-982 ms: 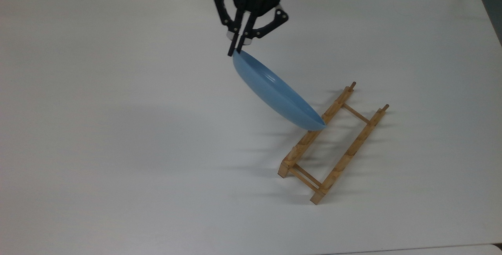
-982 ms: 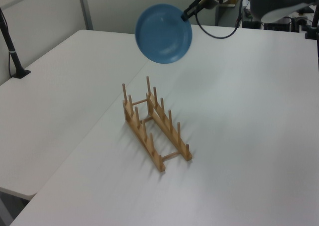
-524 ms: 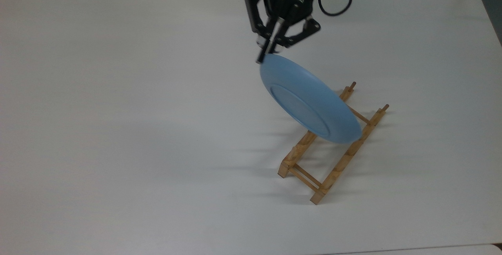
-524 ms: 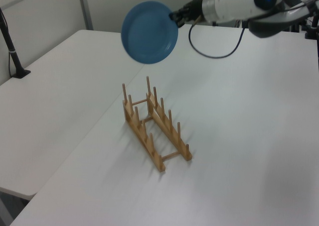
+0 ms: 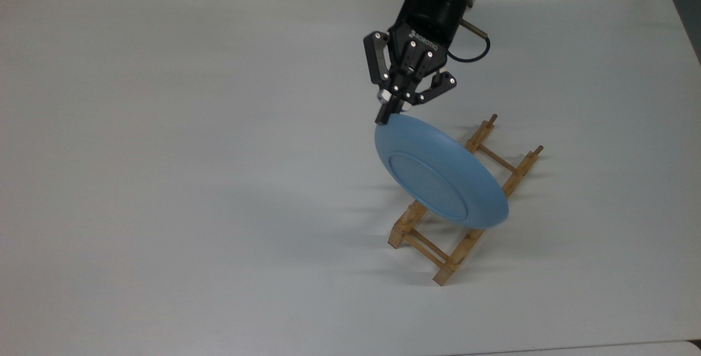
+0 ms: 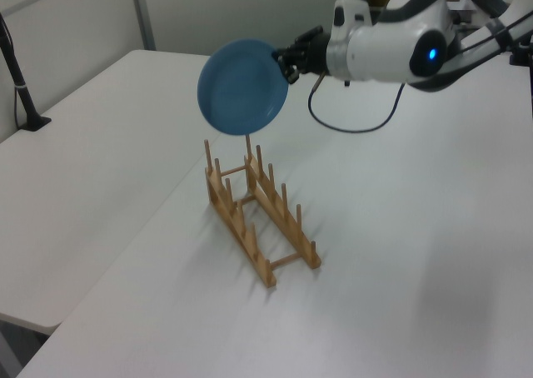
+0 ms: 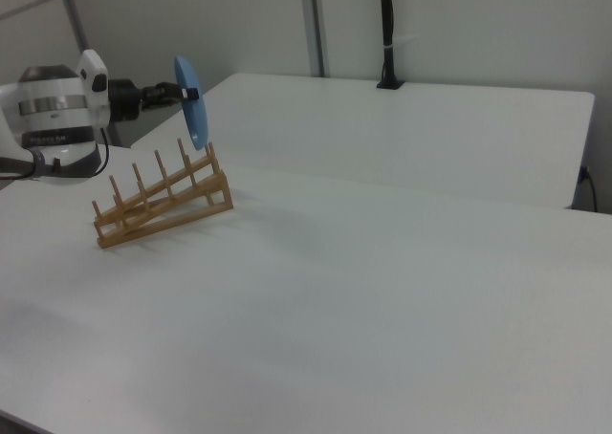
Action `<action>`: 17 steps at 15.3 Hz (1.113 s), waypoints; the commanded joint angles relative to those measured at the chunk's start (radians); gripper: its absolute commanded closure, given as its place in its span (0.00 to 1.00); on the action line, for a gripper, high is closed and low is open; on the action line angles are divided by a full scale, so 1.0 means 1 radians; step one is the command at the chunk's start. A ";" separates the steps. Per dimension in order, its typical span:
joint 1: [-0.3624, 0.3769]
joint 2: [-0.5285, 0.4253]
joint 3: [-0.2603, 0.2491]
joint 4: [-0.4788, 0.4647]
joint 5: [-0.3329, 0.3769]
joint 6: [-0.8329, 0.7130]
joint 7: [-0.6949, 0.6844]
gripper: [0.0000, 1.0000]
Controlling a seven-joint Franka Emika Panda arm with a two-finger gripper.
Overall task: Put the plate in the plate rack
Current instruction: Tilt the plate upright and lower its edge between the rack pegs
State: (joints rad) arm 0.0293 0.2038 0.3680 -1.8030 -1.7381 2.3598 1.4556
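My gripper [image 5: 388, 116] [image 6: 286, 66] [image 7: 188, 94] is shut on the upper rim of the light-blue plate [image 5: 438, 178] [image 6: 241, 87] [image 7: 192, 102]. The plate hangs nearly upright in the air, its underside and foot ring facing the top view's camera. Below it on the white table stands the wooden plate rack [image 5: 465, 202] [image 6: 254, 211] [image 7: 163, 200]. In the left view the plate's lower edge is just above the pegs at the rack's far end. In the right view the plate is seen edge-on above the rack's right end.
The white table [image 5: 191, 181] stretches wide around the rack. A black post [image 6: 21, 87] is clamped at the left view's left edge. Another black pole [image 7: 386, 32] stands on the far table in the right view. A cable [image 6: 354, 124] loops under the arm.
The arm has carried the plate to the top view's right and downward, from beside the rack to over it. The plate has also turned, now showing its underside in the top view.
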 commanded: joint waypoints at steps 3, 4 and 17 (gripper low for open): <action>0.041 0.026 -0.008 -0.002 -0.041 -0.049 0.035 1.00; 0.043 0.034 -0.008 -0.002 -0.046 -0.068 0.038 1.00; 0.081 0.147 -0.006 0.037 -0.080 -0.142 0.071 0.18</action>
State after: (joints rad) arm 0.0980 0.3420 0.3681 -1.7880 -1.7917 2.2394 1.4864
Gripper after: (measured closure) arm 0.930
